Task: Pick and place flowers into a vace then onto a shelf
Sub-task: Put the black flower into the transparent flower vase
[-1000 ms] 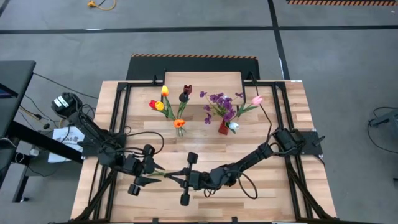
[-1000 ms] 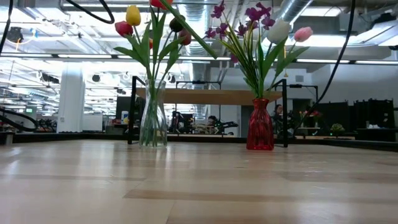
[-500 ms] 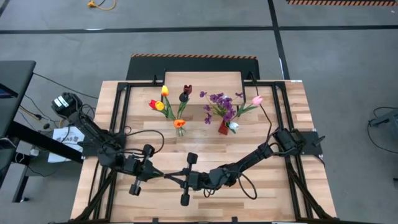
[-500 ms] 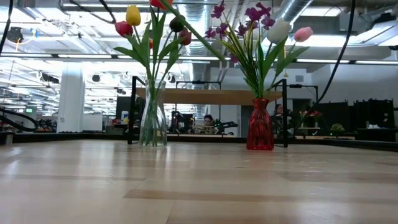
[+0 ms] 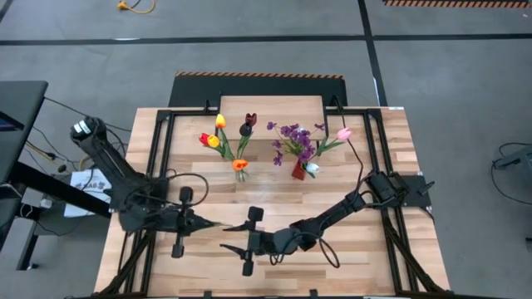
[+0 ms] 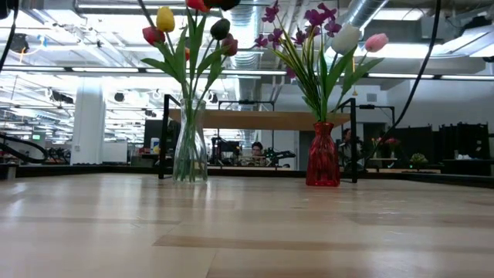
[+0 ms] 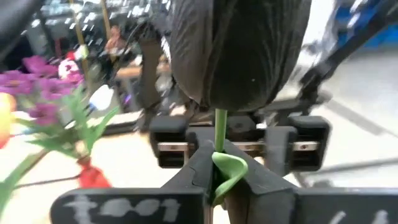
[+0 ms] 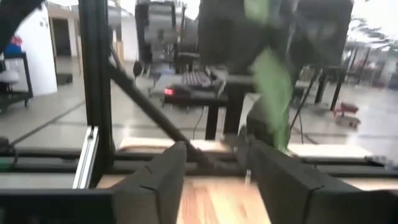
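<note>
The surface (image 6: pixel 247 232) is pale, smooth wood with a soft sheen. Left of centre stands a clear glass vase (image 6: pixel 190 150); right of centre, a glossy red vase (image 6: pixel 323 156). The shelf (image 6: pixel 262 119) has a light wood top on matt black metal legs.

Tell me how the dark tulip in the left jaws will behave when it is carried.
The dark tulip is probably top-heavy: a big head on a thin green stem, so it may sway. The stem looks bendy; a leaf curls where the left gripper pinches it. It likely weighs little.
</note>
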Tool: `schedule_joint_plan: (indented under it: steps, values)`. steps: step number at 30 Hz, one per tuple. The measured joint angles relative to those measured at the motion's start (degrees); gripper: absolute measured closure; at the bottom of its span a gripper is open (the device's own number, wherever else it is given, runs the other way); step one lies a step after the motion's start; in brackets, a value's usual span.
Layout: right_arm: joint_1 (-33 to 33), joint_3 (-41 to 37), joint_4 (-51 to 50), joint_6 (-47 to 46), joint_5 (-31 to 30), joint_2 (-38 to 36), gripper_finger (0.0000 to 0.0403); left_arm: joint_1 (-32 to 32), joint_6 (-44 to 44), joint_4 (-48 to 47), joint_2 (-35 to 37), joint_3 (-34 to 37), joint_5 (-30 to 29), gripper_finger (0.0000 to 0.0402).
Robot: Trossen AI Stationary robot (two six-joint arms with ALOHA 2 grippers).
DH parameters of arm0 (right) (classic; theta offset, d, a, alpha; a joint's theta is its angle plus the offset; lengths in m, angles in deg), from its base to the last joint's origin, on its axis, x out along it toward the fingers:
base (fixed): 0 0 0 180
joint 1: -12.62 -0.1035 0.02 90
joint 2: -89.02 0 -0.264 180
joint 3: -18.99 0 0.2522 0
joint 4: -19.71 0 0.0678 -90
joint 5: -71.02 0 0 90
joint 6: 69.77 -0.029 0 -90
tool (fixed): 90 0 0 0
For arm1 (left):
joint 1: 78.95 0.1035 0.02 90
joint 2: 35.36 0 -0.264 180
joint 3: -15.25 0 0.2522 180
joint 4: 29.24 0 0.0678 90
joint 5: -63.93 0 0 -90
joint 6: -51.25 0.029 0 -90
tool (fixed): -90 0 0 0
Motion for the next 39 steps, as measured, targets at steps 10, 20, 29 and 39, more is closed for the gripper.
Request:
schedule_joint_plan:
  steps: [10, 20, 29, 39]
  values:
    - [0.0, 0.0, -11.3, -8.5, 0.1, -0.1, 0.0173, -1.5, -21.8, -54.6, -0.2, -27.0, -6.3, 0.0401]
    - [0.3, 0.0, -20.6, -14.1, 8.5, -0.1, 0.0190, 3.9, -30.6, -77.4, -0.5, -45.8, -4.4, 0.0401]
    - [1.5, 0.0, -24.2, -18.0, 16.3, -0.1, 0.0203, 15.8, -25.9, -90.8, -6.4, -60.7, -2.7, 0.0401]
    - [1.5, 0.0, -24.2, -17.9, 16.5, -0.1, 0.0213, 26.8, -15.5, -87.4, -13.5, -66.1, 4.5, 0.0401]
